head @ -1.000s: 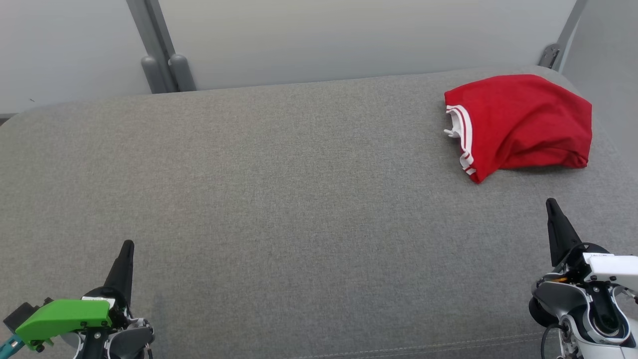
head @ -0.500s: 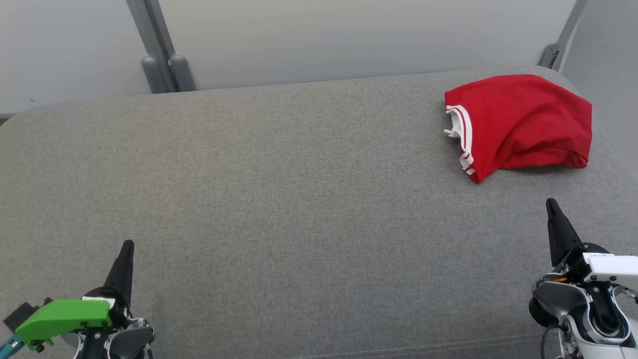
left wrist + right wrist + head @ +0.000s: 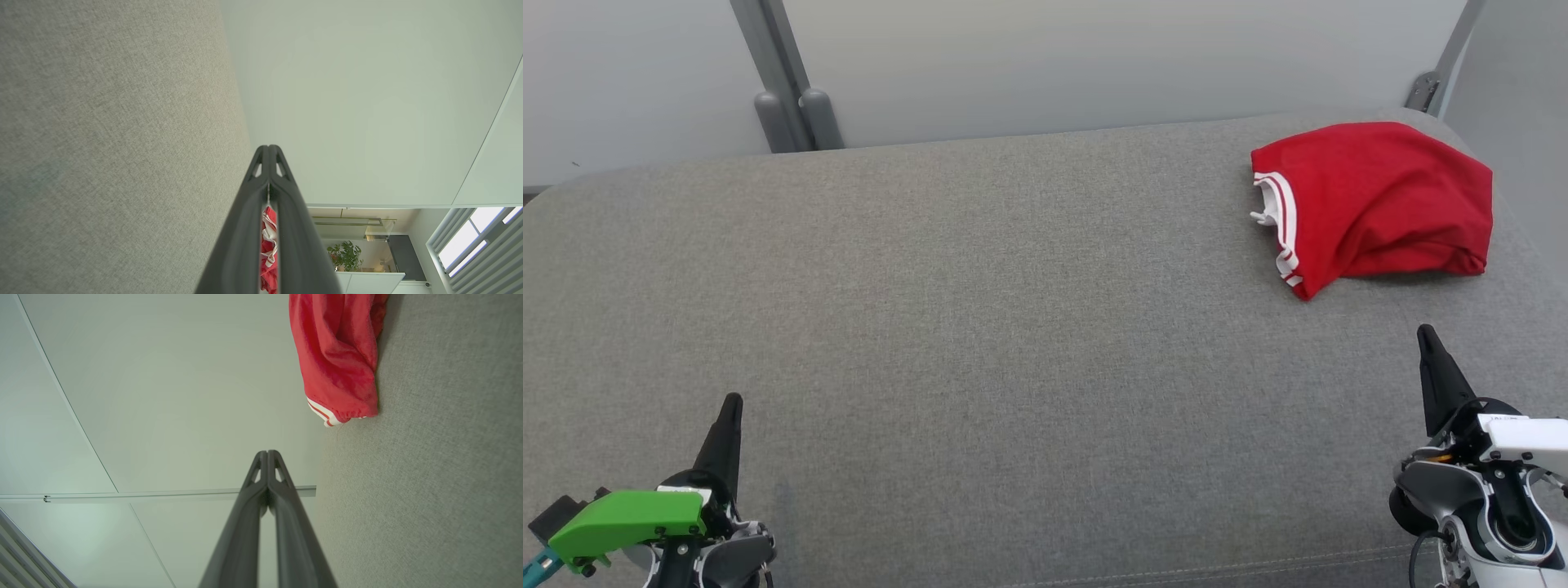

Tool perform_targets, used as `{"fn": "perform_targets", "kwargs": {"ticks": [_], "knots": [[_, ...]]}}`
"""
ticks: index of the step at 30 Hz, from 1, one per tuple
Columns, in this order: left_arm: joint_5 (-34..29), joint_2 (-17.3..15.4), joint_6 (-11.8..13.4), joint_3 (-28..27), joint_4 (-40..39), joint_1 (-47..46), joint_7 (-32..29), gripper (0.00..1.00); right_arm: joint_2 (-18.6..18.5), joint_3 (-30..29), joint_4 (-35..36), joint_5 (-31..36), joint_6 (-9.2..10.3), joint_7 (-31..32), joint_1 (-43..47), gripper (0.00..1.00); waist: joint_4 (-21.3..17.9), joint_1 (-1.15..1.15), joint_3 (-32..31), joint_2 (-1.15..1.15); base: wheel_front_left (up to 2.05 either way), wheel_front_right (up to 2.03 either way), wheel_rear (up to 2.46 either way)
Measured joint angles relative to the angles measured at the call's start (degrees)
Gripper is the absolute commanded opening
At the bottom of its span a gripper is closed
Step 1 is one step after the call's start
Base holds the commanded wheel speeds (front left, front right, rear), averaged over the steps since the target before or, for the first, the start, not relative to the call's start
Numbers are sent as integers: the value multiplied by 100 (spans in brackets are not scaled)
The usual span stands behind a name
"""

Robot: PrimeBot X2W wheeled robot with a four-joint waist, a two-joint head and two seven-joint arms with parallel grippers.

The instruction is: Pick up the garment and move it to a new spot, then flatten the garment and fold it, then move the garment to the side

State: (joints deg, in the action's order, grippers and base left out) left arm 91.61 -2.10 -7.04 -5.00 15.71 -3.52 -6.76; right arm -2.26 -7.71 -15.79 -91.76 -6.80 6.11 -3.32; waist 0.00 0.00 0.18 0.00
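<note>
We mark the left gripper [image 3: 732, 402] at lower left of the head view, fingers pressed together, empty. The right gripper [image 3: 1425, 331] at lower right is the same, pressed together and empty. That makes two grippers, both over the grey cushion [image 3: 1013, 327]. One garment [image 3: 1380, 204], red with white stripes, lies bunched at upper right, well apart from both. The left wrist view adds a red sliver between the finger bases, plus one potted plant [image 3: 345, 255] and a window [image 3: 482, 241] at lower right. The right wrist view shows the garment's striped hem at upper right.

Red garment [image 3: 1380, 204] with white-striped trim, grey woven cushion [image 3: 980, 327], green-capped left hand [image 3: 731, 402]
</note>
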Motion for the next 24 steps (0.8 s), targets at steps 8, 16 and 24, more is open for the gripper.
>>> {"fn": "perform_targets", "kwargs": {"ticks": [8,16,24], "knots": [[0,0,0,0,0,0,0,0,0,0,0,0,-1,0,0,0,0,0,0,0,0,0,0],[0,0,0,0,0,0,0,0,0,0,0,0,0,0,0,0,0,0,0,0,0,0,0],[0,0,0,0,0,0,0,0,0,0,0,0,-1,0,0,0,0,0,0,0,0,0,0]]}}
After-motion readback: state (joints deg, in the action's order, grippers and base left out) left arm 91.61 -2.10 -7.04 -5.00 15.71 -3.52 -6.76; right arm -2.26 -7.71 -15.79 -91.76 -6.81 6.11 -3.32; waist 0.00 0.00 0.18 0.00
